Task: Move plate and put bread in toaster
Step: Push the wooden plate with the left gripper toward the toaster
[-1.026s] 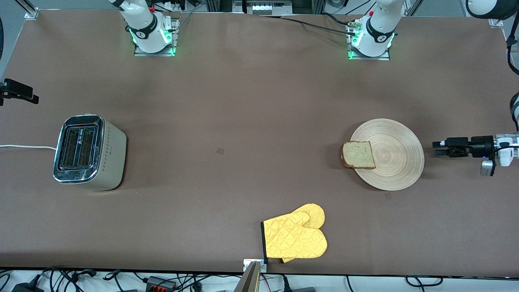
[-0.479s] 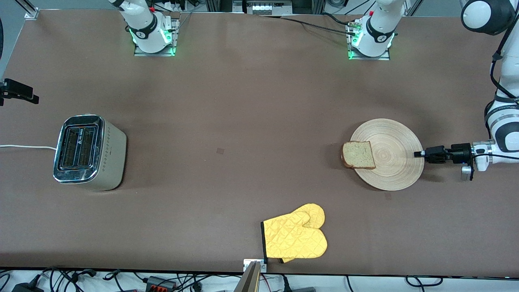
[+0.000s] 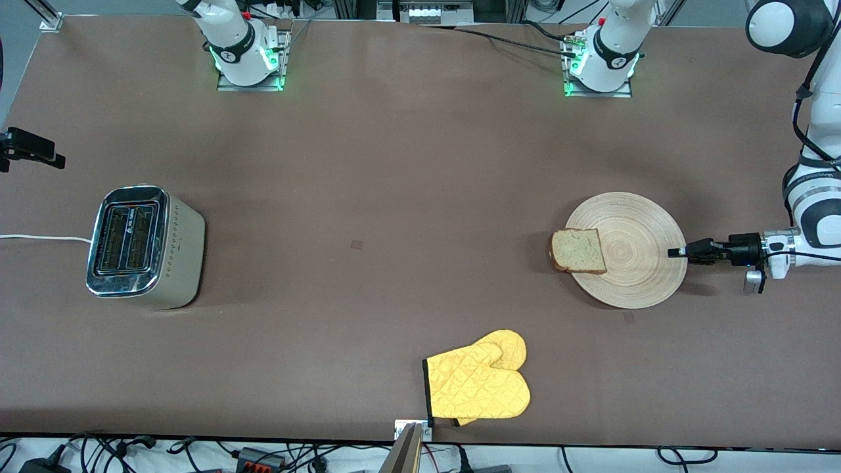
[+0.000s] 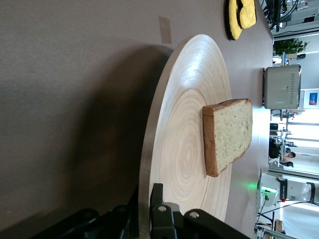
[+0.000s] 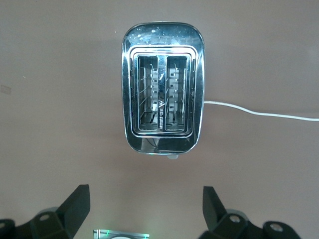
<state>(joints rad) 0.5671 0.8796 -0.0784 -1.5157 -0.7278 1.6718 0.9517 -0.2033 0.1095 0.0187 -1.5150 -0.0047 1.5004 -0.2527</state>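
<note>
Brown tabletop all round, nothing fancy. Starting at the fingers: the left gripper (image 3: 675,252) is clamped onto the rim of the plate (image 3: 640,276) — in the left wrist view the fingers (image 4: 158,219) are seen pinching the wooden edge, one above and one below. The plate is sat flat near the table edge at the left arm's end. The bread (image 3: 578,251) is laid on the plate at the side toward the toaster, with one crust hanging just over the rim. The right gripper (image 5: 144,206) is held up high over the toaster (image 3: 144,246), fingers spread wide with nothing between them. The toaster is stood near the edge at the right arm's end — slots up, its white cord (image 3: 43,238) run off toward that edge. A yellow oven mitt (image 3: 478,384) is left flat by the edge nearest the front camera.
</note>
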